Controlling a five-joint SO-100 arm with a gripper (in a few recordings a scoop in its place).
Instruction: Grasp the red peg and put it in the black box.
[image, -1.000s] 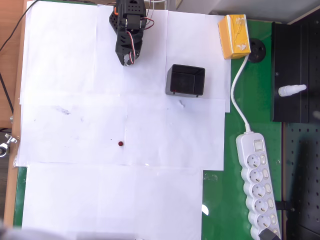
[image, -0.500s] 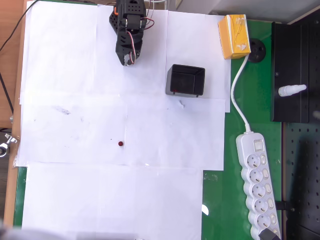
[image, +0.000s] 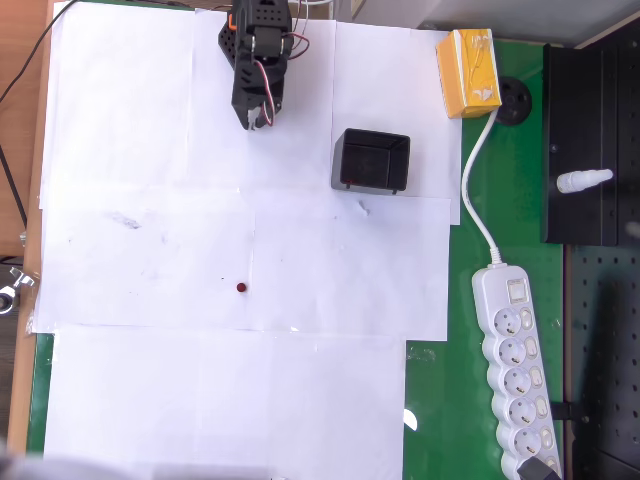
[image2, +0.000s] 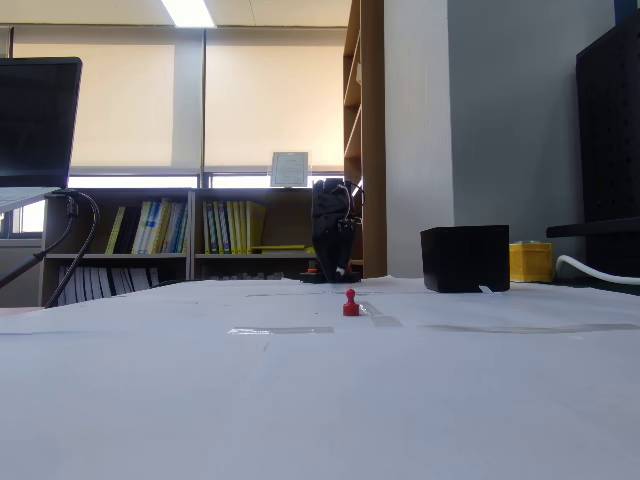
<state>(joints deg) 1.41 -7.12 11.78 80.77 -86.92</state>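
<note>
1. Red peg (image: 241, 287): standing upright on white paper (image: 150, 100) laid over the surface, left of centre in the overhead view; in the fixed view (image2: 350, 302) seen as a small knob-topped pin, alone on the sheet.
2. Black box (image: 371, 161): open-topped, square, resting on the paper up and to the right of the red peg, well apart from it; in the fixed view (image2: 465, 258) at right, behind the peg.
3. Tool (image: 258, 118): at the tip of the black arm near the top edge of the overhead view, pointing down the picture, well apart from peg and box; nothing seen between the fingers; open or closed cannot be told. In the fixed view (image2: 338, 272), folded low at the far end of the surface.
4. Yellow carton (image: 468, 72): upper right, just beside the paper's corner; no legible print.
5. White power strip (image: 515, 370): on the green mat (image: 440, 400) at right, cord running up toward the carton; no readable markings.
6. Framed notice (image2: 291, 169) on the far bookshelf: writing too small to read.
</note>
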